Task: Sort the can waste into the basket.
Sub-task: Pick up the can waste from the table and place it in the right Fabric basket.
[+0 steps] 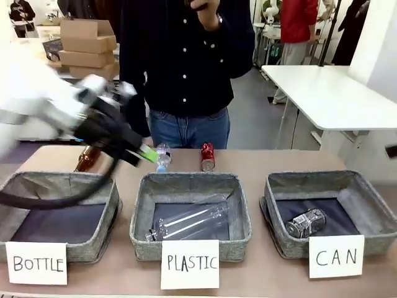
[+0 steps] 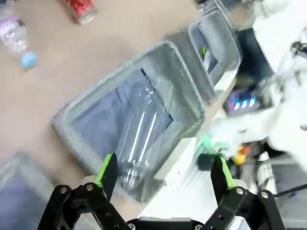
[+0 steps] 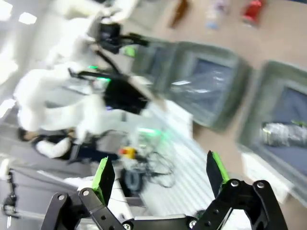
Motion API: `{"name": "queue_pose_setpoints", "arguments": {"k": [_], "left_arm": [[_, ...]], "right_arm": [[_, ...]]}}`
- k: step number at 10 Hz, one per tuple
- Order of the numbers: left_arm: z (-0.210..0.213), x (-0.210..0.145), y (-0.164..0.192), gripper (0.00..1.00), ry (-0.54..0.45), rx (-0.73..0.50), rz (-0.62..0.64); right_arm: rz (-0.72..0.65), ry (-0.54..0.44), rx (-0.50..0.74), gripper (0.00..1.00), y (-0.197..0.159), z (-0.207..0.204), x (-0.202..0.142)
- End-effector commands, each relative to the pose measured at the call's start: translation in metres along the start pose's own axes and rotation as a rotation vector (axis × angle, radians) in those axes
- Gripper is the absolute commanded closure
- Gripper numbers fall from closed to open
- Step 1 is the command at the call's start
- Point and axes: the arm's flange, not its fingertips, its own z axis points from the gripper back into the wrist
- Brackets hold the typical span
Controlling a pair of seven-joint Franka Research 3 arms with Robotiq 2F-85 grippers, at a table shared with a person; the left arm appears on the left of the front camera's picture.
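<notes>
The red can [image 1: 207, 156] lies on the table's far side, in front of the person. A dark dented can [image 1: 306, 222] lies inside the grey basket [image 1: 376, 243] carded "CAN" at the right. My left gripper [image 1: 146, 154] hangs open and empty above the table behind the gap between the "BOTTLE" and "PLASTIC" bins, left of the red can. In the left wrist view the open gripper [image 2: 163, 170] looks down on the "PLASTIC" bin, with the red can [image 2: 79, 8] far off at the top. My right gripper [image 3: 159, 171] is open and empty off the table's near side; the red can [image 3: 252, 10] and the dark can [image 3: 285, 134] in the basket [image 3: 256, 103] show beyond.
A clear plastic bottle [image 1: 162, 156] and a brown glass bottle [image 1: 87, 159] lie on the far side near the left gripper. The "PLASTIC" bin [image 1: 139, 239] holds a clear bottle [image 1: 186, 220]. The "BOTTLE" bin [image 1: 93, 248] is at the left. The person stands close behind the table.
</notes>
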Motion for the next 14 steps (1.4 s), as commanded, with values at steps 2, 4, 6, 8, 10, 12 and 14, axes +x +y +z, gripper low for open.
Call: {"name": "queue_pose_setpoints", "arguments": {"k": [2,4,6,8,10,12,14], "left_arm": [[0.087,-0.041,0.014,0.0,-0.169,-0.172,0.083],[0.127,-0.059,0.035,0.0,-0.317,-0.42,0.119],[0.11,-0.039,0.017,0.0,-0.195,-0.181,0.097],[0.11,-0.039,0.017,0.0,-0.195,-0.181,0.097],[0.11,-0.039,0.017,0.0,-0.195,-0.181,0.097],[0.11,-0.039,0.017,0.0,-0.195,-0.181,0.097],[0.11,-0.039,0.017,0.0,-0.195,-0.181,0.097]], "right_arm": [[-0.318,-0.016,0.229,0.0,0.002,-0.072,-0.013],[-0.475,-0.027,0.084,0.0,0.009,-0.094,-0.002],[-0.262,0.018,0.215,0.0,-0.001,-0.046,0.029],[-0.262,0.018,0.215,0.0,-0.001,-0.046,0.029],[-0.262,0.018,0.215,0.0,-0.001,-0.046,0.029],[-0.262,0.018,0.215,0.0,-0.001,-0.046,0.029],[-0.262,0.018,0.215,0.0,-0.001,-0.046,0.029]]}}
